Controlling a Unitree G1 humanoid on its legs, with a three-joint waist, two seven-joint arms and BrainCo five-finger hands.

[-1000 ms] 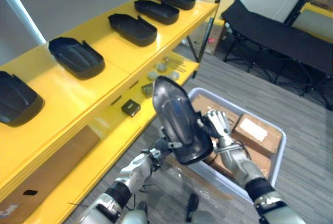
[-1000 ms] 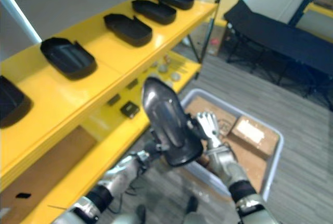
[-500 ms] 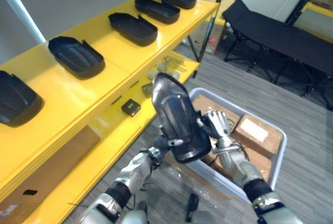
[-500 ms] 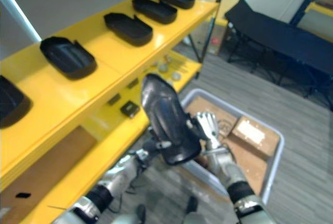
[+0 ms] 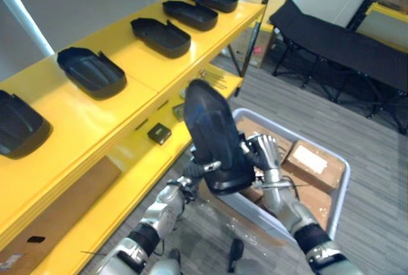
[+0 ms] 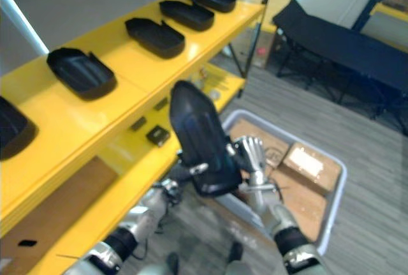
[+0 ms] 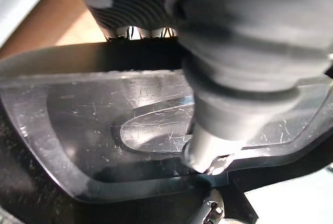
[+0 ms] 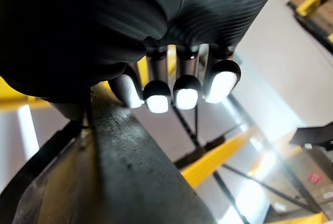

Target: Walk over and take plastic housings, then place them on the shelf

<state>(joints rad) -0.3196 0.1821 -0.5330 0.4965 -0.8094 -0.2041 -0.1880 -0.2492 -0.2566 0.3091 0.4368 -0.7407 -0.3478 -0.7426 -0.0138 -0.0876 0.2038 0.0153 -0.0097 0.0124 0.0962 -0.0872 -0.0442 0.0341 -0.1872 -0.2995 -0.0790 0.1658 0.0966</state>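
Note:
A black plastic housing (image 5: 212,133) stands almost on end in front of me, over the near corner of a grey bin. My left hand (image 5: 195,171) grips its lower edge from the shelf side, with the thumb (image 7: 208,146) pressed on the glossy inner face of the housing (image 7: 99,130). From the bin side my right hand (image 5: 263,152) holds it, its thumb at the rim of the housing (image 8: 119,177) and its fingers sticking out clear of it. Several matching housings (image 5: 91,69) lie open side up along the yellow shelf (image 5: 137,87).
The grey bin (image 5: 343,189) on the floor holds cardboard boxes (image 5: 311,159). The shelf's lower board carries a small black box (image 5: 159,134) and some round parts (image 5: 199,82). A black folding cot (image 5: 338,42) stands at the back right.
The held housing has risen a little and tipped more upright, and both hands went up with it. The housings on the shelf lie as before.

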